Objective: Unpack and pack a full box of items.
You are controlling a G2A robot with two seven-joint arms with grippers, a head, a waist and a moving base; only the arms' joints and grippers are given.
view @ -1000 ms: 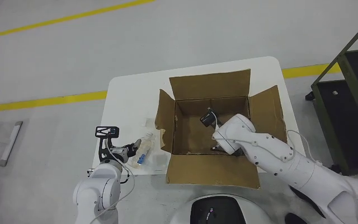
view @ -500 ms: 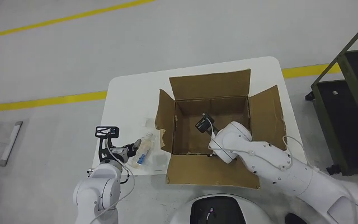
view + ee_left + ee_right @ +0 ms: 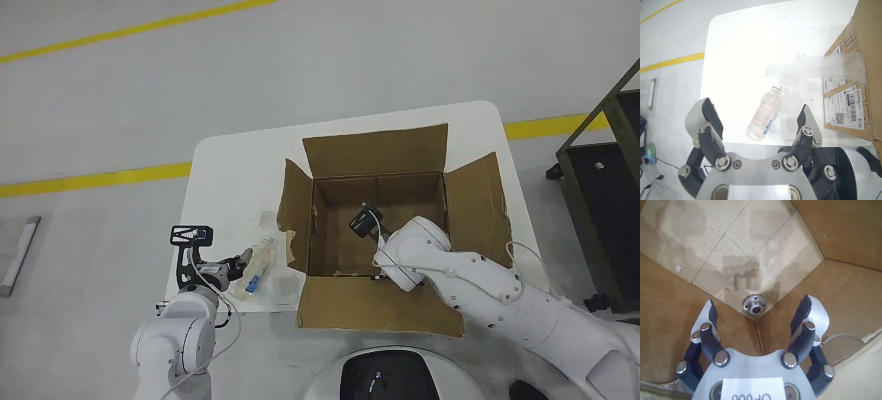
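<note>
An open cardboard box (image 3: 470,195) stands on the white table (image 3: 240,170). Inside it, a small round metal flange (image 3: 754,307) lies in a bottom corner. My right gripper (image 3: 759,306) hangs open just above the flange, one finger on each side, not touching it. In the top view the right arm (image 3: 430,255) leans over the box's near wall. A clear plastic bottle (image 3: 764,117) lies on its side on the table left of the box, also in the top view (image 3: 260,262). My left gripper (image 3: 758,115) is open above the bottle's lower half, near the table's front edge (image 3: 232,267).
A clear plastic sheet (image 3: 810,66) lies between the bottle and the box's labelled outer flap (image 3: 846,98). A small clear piece (image 3: 288,286) rests by the box's near left corner. A dark rack (image 3: 600,190) stands off the table's right side.
The right arm has shifted a little to the left inside the box, then held still. The left arm and the bottle have not moved.
</note>
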